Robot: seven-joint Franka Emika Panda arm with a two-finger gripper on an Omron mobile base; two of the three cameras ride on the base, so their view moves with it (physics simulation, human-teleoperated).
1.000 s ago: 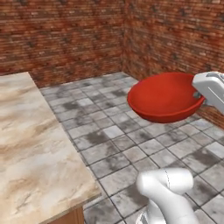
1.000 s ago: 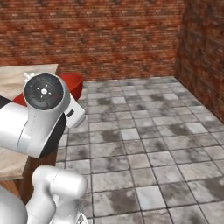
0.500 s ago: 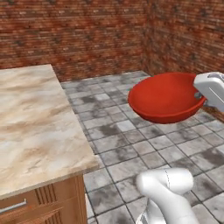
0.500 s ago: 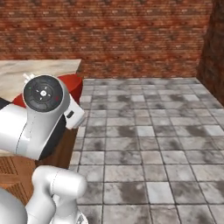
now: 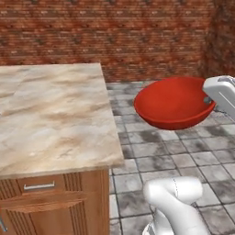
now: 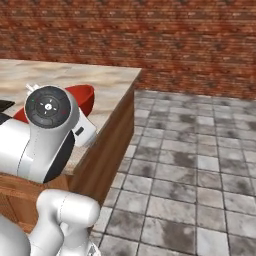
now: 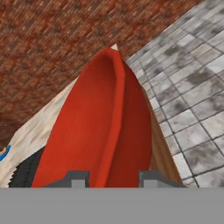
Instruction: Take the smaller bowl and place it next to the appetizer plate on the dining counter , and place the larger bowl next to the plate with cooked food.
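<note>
Left base view: over the last second the whole picture has slid, which is the base driving, not the things moving. The beige-and-tan marbled stone dining counter [image 5: 50, 114] on its wooden base now fills the left half of the frame, where before only a corner showed. The wide, glossy red larger bowl [image 5: 173, 102] hangs at centre right, off the counter's edge and above the grey mottled floor tiles [image 5: 151, 151], its smooth rim meeting the white hand at the right edge. I judge the carry is nearing the counter, with placement not yet begun.

Right base view: the bowl peeks out red behind the arm's round dark joint at left, in front of the counter.

Hand view: the gripper [image 7: 113, 178] pinches the bowl's thin rim, one fingertip on each side, jaws narrow. A rough red brick wall [image 7: 52, 39] fills the upper left.
</note>
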